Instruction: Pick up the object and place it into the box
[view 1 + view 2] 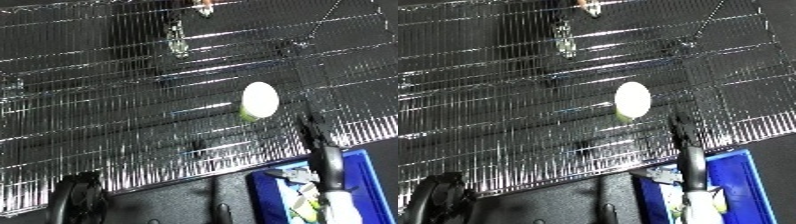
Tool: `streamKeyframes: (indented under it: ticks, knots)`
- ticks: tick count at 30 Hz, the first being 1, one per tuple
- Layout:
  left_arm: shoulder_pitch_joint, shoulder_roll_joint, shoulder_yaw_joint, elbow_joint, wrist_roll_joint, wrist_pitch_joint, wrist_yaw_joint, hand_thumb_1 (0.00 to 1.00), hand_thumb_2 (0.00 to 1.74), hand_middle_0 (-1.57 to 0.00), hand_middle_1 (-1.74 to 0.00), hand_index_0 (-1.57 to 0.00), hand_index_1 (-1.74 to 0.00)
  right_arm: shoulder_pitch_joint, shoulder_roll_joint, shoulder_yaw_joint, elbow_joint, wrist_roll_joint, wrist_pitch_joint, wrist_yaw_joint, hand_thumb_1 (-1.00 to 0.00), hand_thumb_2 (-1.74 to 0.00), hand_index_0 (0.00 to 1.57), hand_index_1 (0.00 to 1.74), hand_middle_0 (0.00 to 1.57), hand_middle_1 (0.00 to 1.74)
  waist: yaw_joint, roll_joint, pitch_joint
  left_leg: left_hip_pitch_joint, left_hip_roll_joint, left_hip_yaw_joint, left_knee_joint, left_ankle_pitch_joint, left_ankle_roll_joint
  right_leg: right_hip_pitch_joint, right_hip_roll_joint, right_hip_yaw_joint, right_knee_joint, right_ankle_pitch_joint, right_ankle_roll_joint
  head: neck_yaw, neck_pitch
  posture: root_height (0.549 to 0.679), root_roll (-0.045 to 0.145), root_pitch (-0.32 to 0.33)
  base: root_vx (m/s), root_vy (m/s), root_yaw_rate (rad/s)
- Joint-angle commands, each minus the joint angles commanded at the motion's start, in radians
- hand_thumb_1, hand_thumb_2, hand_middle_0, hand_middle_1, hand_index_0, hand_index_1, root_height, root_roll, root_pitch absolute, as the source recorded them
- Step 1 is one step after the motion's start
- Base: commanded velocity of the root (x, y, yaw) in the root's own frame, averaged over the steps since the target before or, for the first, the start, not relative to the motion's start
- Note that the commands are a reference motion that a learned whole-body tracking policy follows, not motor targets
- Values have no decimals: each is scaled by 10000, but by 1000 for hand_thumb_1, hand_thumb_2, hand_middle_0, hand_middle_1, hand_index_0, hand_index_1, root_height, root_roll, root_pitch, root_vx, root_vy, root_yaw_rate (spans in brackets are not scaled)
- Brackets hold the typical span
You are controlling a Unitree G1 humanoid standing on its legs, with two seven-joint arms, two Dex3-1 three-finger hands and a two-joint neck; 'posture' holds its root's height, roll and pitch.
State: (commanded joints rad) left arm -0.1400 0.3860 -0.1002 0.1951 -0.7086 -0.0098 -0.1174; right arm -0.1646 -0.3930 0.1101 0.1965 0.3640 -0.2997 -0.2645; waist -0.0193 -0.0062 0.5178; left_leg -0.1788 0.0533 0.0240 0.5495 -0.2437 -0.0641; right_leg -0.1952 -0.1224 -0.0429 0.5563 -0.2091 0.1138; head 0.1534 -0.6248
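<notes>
Surface: wire-mesh shelf (pixel 107 110) of shiny metal rods fills most of both views, with dark space showing through the mesh.
Object: a pale, egg-shaped thing with a white top and a yellow-green lower edge (pixel 258 100) lies on the mesh, right of centre, well apart from the bin.
Bin: a blue bin (pixel 749 175) sits below the shelf's front edge at the lower right; small pale and yellow-green things (pixel 306 205) lie inside it, too unclear to name.
Right hand: a slim black hand (pixel 682 132) on a white and silver forearm (pixel 693 175) rises from the lower right over the bin. It points up over the shelf's front edge, just below and to the right of the object, not touching it. Whether its fingers are straight or curled I cannot tell; it holds nothing that shows.
Left hand: a dark rounded shape (pixel 78 197) at the lower left edge may belong to the left arm, but no hand can be made out.
Other things: a person's shoe shows through the mesh near the top centre, and the person's other shoe, with bare ankle above it, shows at the top edge.
Foreground: a dark grey panel (pixel 576 205) lies along the bottom between the dark shape and the bin.
</notes>
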Motion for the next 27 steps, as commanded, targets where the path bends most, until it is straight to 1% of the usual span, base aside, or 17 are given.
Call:
streamKeyframes:
  ticks: [4,7,10,12,14,16,18,22,27]
  knots:
    - [5,91,-157,30,-55,-214,134,1000,1740,-1570,-1740,-1570,-1740,-171,-244,13,156,82,-214,-78,0,0,0,0,0,0,-37,71,22,-403,-56,-21,289,-92,46,-414,40,42,293,-60,-25,300,218,658,35,-81,-38,-20,-50]
    - [35,142,-165,49,-36,-287,89,1000,1740,-1570,-1740,-1570,-1740,-306,-426,-34,285,224,-292,10,0,0,0,0,0,0,-37,112,22,-797,-115,-28,626,-185,58,-761,51,25,556,-107,-64,436,334,656,39,-66,-38,-29,-35]
    - [21,177,-201,42,13,-284,90,1000,1740,-1570,-1740,-1570,-1740,-455,-546,-43,374,409,-266,119,0,0,0,0,0,0,-47,151,22,-1160,-158,-46,930,-275,70,-1086,63,15,778,-137,-99,654,499,655,43,-52,-21,-33,-27]
    - [-28,185,-255,57,61,-277,102,1000,1740,-1570,-1740,-1570,-1740,-591,-581,-9,457,591,-224,245,0,0,0,0,0,0,-61,194,22,-1384,-183,-48,1062,-301,80,-1314,65,28,910,-151,-117,811,638,654,45,-41,-20,-27,-16]
    - [-118,197,-322,66,91,-266,133,1000,1740,-1570,-1740,-1570,-1740,-783,-585,61,541,872,-161,426,0,0,0,0,0,0,-75,245,22,-1604,-211,-35,1145,-298,88,-1563,65,55,1031,-159,-128,1060,701,653,48,-27,-43,-21,-8]
    - [-244,227,-397,83,92,-250,187,1000,1740,-1570,-1740,-1570,-1740,-1029,-607,141,654,1160,-105,570,0,0,0,0,0,0,-89,292,22,-1822,-246,-24,1212,-287,86,-1806,72,89,1136,-161,-140,1284,763,652,51,-14,-51,-17,-6]
    - [-384,261,-489,132,70,-249,274,1000,1740,-1570,-1740,-1570,-1740,-1295,-654,217,823,1282,-103,574,0,0,0,0,0,0,-111,342,22,-2013,-275,-21,1274,-286,76,-2015,75,120,1232,-171,-158,1479,835,651,54,-2,-44,-4,-15]
    - [-590,300,-639,285,-34,-318,443,1000,1740,-1570,-1740,-1570,-1740,-1799,-745,290,1187,1243,-125,493,0,0,0,0,0,0,-159,477,22,-2296,-311,-8,1372,-307,53,-2342,61,169,1406,-217,-210,1808,1058,649,60,16,-29,10,-30]
    - [-710,252,-703,345,-140,-389,491,1000,1740,-1570,-1740,-1570,-1740,-2271,-889,271,1408,1218,107,615,0,0,0,0,0,0,-198,652,22,-2511,-319,54,1450,-316,17,-2600,8,226,1504,-261,-290,2195,1245,648,69,32,-13,25,-26]
